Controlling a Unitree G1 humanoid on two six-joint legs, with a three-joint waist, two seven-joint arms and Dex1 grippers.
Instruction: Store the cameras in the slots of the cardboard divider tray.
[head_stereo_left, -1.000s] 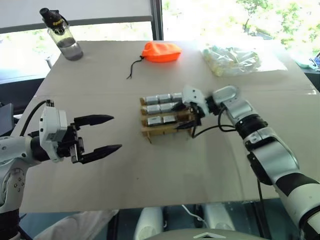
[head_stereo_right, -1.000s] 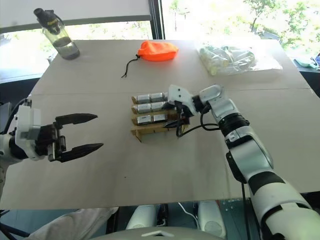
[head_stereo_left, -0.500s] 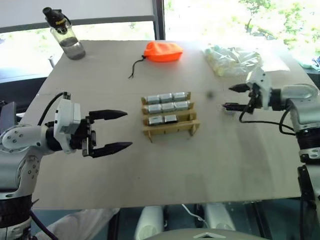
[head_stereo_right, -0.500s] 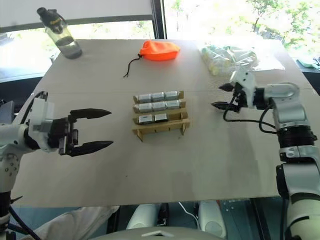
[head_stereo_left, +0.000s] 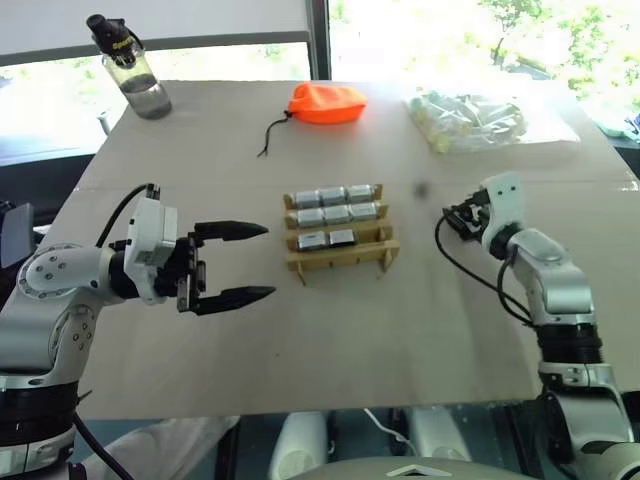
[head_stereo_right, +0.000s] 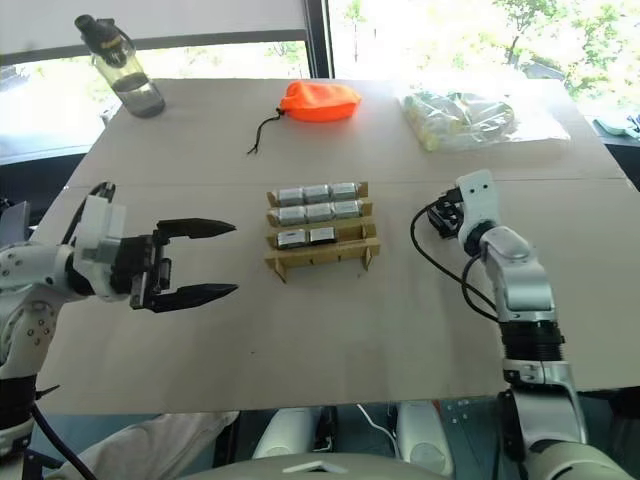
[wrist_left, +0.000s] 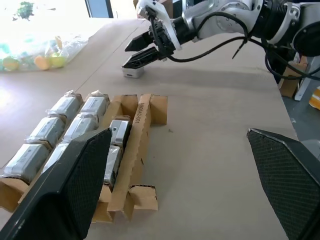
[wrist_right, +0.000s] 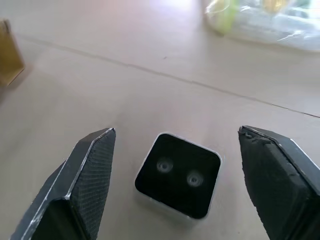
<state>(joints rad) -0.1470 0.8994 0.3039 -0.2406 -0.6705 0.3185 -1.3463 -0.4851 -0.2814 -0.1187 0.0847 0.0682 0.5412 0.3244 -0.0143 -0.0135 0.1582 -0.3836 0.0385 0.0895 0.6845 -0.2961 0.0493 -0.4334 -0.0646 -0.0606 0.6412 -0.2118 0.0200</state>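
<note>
While spread open around it without touching, right black two-fingered gripper (wrist_right: 175, 165) straddling a small silver-grey cube camera with black lens face (wrist_right: 178, 174) on brown table (head_stereo_left: 330, 340). Further left, tan cardboard divider tray (head_stereo_left: 340, 236) holding eight cameras. Left gripper (head_stereo_left: 240, 262) open, empty.

The left arm (head_stereo_left: 60, 300) is built of rounded silver-grey shells with black joint rings; its wrist ends in a white boxy block, a black cable looping over the top; the left gripper (head_stereo_left: 235, 262) carries two long, black, tapering fingers, their inner faces finely cross-hatched. The right arm (head_stereo_left: 545, 285) has the same silver shells and black bands; a thin black cable hangs beside it; the right gripper (wrist_right: 180, 182) has matching black textured fingers behind a white housing, possibly plastic.
</note>
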